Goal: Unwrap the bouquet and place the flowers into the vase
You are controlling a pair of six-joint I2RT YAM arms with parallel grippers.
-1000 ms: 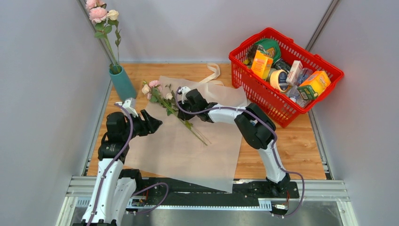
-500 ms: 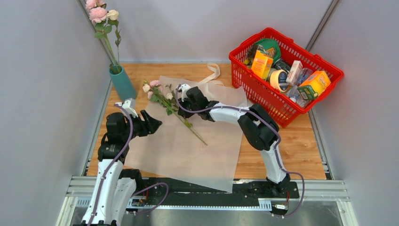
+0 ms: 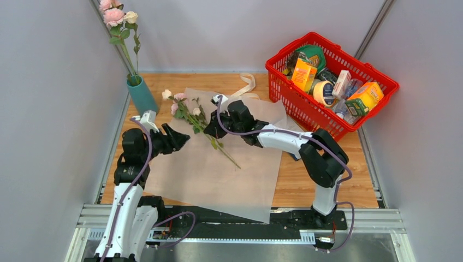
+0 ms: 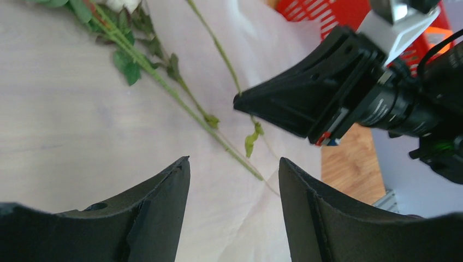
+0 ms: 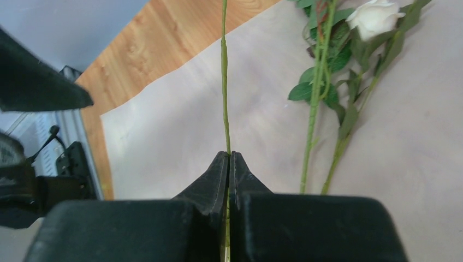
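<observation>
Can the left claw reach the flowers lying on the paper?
Probably yes. The left gripper is open right beside the flowers on the paper, with nothing between. The right gripper, shut on one stem, is close and might crowd it.

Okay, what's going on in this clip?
The wrapping paper lies spread flat. The right end effector is shut on one flower stem; other flowers lie on the paper. The left end effector hovers open nearby. The vase at the back left already holds a few roses.
</observation>
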